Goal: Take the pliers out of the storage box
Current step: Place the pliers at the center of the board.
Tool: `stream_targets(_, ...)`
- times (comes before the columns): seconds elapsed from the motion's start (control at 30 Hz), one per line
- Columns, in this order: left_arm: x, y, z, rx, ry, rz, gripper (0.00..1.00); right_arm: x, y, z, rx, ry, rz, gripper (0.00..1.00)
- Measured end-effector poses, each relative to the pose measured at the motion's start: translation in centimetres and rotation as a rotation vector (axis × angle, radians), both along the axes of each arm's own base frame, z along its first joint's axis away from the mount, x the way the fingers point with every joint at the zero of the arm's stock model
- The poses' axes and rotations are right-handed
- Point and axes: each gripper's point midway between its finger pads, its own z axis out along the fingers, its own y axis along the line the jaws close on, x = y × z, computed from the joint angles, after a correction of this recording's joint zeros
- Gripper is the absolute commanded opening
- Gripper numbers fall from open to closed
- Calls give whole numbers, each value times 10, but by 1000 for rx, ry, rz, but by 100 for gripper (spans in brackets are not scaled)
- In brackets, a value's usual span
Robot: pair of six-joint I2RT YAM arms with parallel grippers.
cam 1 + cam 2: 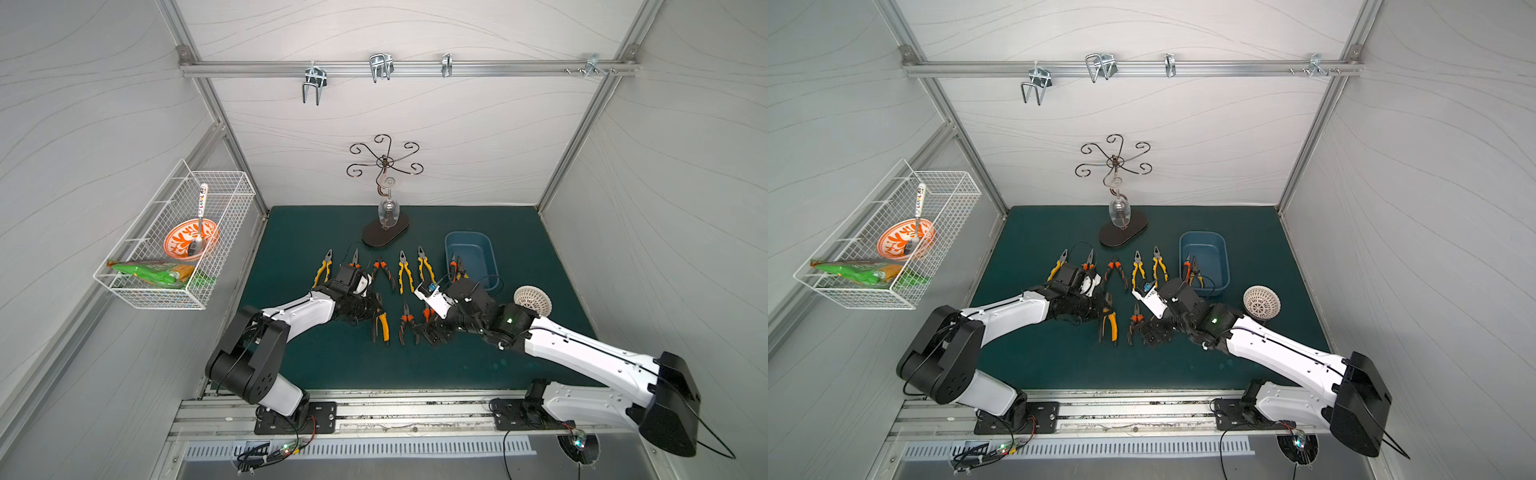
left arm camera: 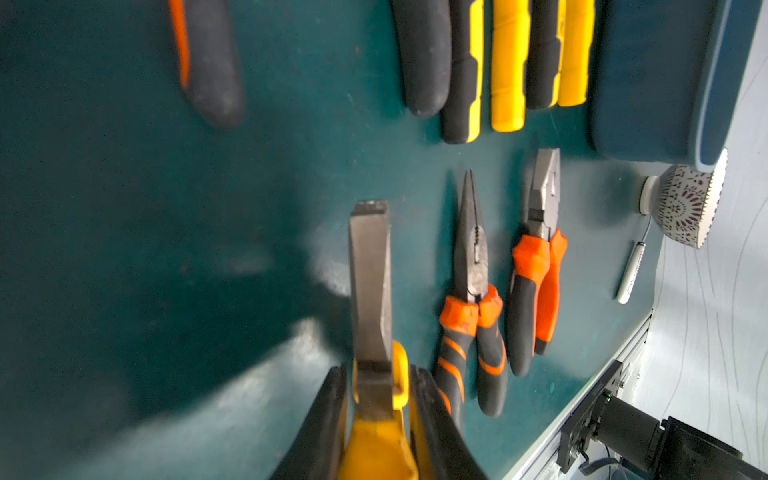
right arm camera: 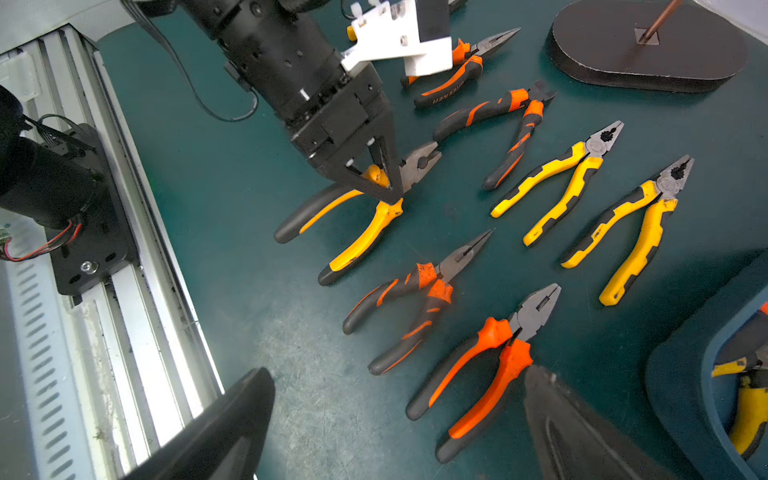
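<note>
The green mat (image 1: 291, 365) covers the floor. Clock directions are read from its middle in a top view, with 12 at the back wall. At 9, on the side wall, hangs a white wire basket (image 1: 224, 266). At 12 stands a dark-based stand (image 1: 384, 237) with a glass hanging on it.

The blue storage box (image 1: 478, 253) (image 1: 1210, 257) sits at 2, seen in both top views. At least 2 pliers (image 1: 457, 269) lie inside it, toward its 7 o'clock corner.

The right gripper (image 1: 432, 334) is at 5, its fingers spread as wide as they go. It holds nothing and hangs above the handles of orange-handled pliers (image 3: 486, 365). The left gripper (image 3: 384, 189) is at 8, clamped nearly closed around yellow-handled pliers (image 3: 365, 237) just behind the metal head. I cannot tell whether that tool touches the mat.

A patterned bowl (image 1: 532, 300) rests at 3. 8 pliers are out on the mat: 5 in a far row from 10 to 12, and 3 in a near row from 8 to 5.
</note>
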Motion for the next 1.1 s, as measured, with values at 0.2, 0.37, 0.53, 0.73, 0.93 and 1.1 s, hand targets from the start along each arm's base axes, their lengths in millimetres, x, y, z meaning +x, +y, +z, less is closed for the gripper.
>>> stream_targets(0.2, 11, -10, -13, -29, 23, 3, 3, 2, 0, -4, -15, -5, -3, 99)
stream_targets(0.37, 17, -11, -14, -23, 17, 12, 15, 5, 0, -5, -23, -16, -13, 99)
stream_targets(0.53, 19, -7, -15, 6, 18, 24, 32, 10, -2, -4, -28, -36, -31, 99)
stream_targets(0.73, 22, 2, -17, 65, 14, 39, 45, 15, -3, -2, -30, -55, -52, 99)
stream_targets(0.93, 24, 6, -14, 96, 4, 44, 56, 21, -7, -1, -34, -72, -81, 99)
stream_targets(1.1, 21, 12, -7, 120, -5, 54, 70, 37, -19, 4, -24, -84, -148, 99)
